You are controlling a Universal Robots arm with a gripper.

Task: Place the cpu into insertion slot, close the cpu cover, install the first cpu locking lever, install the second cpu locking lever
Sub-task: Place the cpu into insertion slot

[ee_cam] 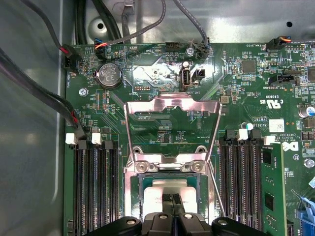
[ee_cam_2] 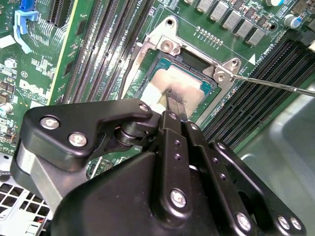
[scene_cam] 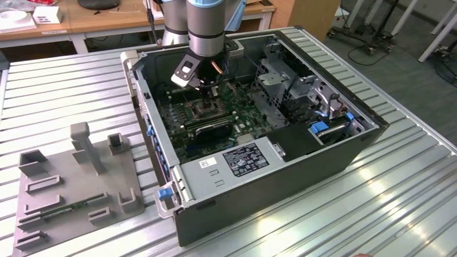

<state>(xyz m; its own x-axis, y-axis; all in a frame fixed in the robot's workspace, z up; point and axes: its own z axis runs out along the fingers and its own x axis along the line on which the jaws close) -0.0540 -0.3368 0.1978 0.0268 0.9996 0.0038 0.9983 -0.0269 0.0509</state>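
The cpu [ee_cam_2: 160, 83] lies flat in the insertion slot [ee_cam_2: 170, 46] on the green motherboard, its silvery-beige top showing in both wrist views. My gripper [ee_cam_2: 174, 102] is shut, its two narrow fingertips pressed together and resting on or just above the middle of the cpu [ee_cam: 160, 189]. In the exterior view the gripper [scene_cam: 207, 104] reaches down into the open computer case. The cpu cover [ee_cam: 172, 105] is swung open, away from the slot [ee_cam: 130, 194], hinged at its far edge. A thin wire lever [ee_cam_2: 275, 84] stands loose beside the slot.
Long black memory slots [ee_cam: 93, 187] flank the socket on both sides. Cables [ee_cam: 39, 93] run along the case wall. Drive cages [scene_cam: 286, 91] and a power supply [scene_cam: 228, 163] crowd the case. A grey fixture tray [scene_cam: 71, 187] sits on the table at the exterior view's left.
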